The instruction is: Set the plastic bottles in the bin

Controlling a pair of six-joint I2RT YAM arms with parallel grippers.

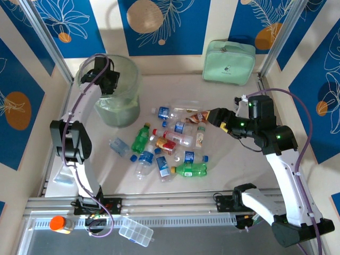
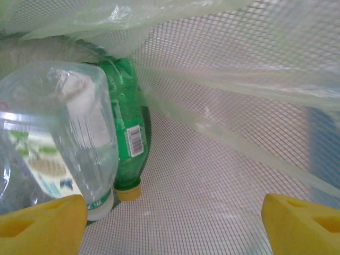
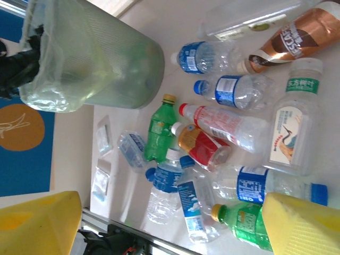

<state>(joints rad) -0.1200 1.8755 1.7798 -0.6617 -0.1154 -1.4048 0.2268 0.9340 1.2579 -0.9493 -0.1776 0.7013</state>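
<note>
Plastic bottles (image 1: 178, 139) lie right of the bin (image 1: 118, 112), two inside it.

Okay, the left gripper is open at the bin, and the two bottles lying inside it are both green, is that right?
Not quite: one is a green bottle, the other is a clear bottle. The left wrist view shows both lying in the bin, with the left gripper open.

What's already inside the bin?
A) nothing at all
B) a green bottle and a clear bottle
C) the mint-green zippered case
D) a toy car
B: the left wrist view looks into the mesh-walled bin, where a green bottle with a yellow cap lies right beside a clear bottle.
</note>
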